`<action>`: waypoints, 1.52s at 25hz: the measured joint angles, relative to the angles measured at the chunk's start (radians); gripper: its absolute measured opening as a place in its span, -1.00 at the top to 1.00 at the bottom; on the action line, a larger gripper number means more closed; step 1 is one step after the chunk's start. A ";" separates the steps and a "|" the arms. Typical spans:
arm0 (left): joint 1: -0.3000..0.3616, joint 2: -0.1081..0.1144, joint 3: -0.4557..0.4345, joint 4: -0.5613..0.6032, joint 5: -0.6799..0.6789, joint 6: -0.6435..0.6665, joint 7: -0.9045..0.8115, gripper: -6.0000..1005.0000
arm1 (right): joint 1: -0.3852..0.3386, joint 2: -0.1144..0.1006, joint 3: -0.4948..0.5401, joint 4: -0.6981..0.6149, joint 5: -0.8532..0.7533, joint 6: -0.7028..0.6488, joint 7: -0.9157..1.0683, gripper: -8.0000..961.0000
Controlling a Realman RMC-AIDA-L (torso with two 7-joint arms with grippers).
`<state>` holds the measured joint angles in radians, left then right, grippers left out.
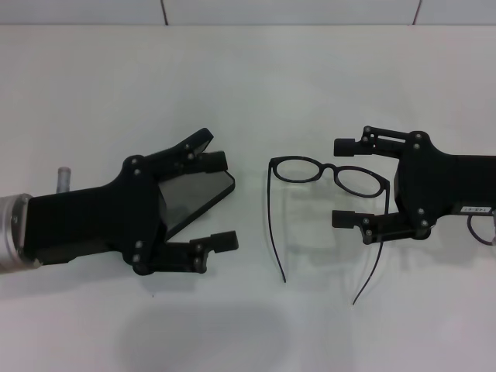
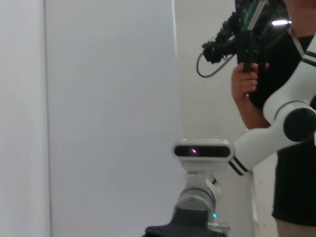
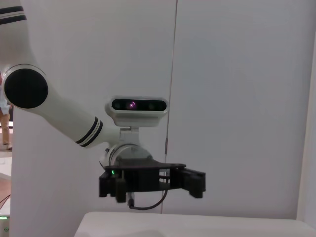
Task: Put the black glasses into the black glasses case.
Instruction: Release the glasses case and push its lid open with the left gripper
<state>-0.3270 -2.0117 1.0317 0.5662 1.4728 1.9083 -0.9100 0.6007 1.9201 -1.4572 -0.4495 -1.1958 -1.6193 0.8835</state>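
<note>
The black glasses (image 1: 329,172) lie unfolded on the white table (image 1: 256,85), lenses towards the far side and temple arms pointing to the near edge. My right gripper (image 1: 341,183) is open, and its fingers reach in from the right on either side of the right lens. The black glasses case (image 1: 198,194) lies at centre left, largely hidden under my left gripper (image 1: 221,198). That gripper is open with its fingers spread around the case's right end. The right wrist view shows the left gripper (image 3: 148,180) from in front, above the table edge.
A small grey cylinder (image 1: 63,177) sticks out from my left wrist. A cable (image 1: 482,229) hangs by my right wrist. In the left wrist view a person (image 2: 291,123) stands behind my right arm, holding a black device (image 2: 242,37). White wall panels stand behind.
</note>
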 joint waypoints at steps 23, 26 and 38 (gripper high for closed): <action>-0.099 0.035 -0.236 0.203 0.088 -0.153 -0.593 -0.75 | -0.012 -0.001 0.000 0.002 0.001 0.001 -0.012 -0.79; -0.097 0.009 -0.237 0.413 0.280 -0.251 -0.792 -0.74 | -0.012 0.000 0.000 0.001 0.001 0.001 -0.012 -0.79; -0.058 -0.078 -0.146 0.683 0.643 -0.337 -0.970 -0.62 | -0.027 0.008 -0.001 -0.003 -0.006 0.001 -0.025 -0.79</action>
<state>-0.3845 -2.0898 0.8862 1.2488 2.1153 1.5717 -1.8803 0.5740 1.9278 -1.4578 -0.4523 -1.2018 -1.6179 0.8589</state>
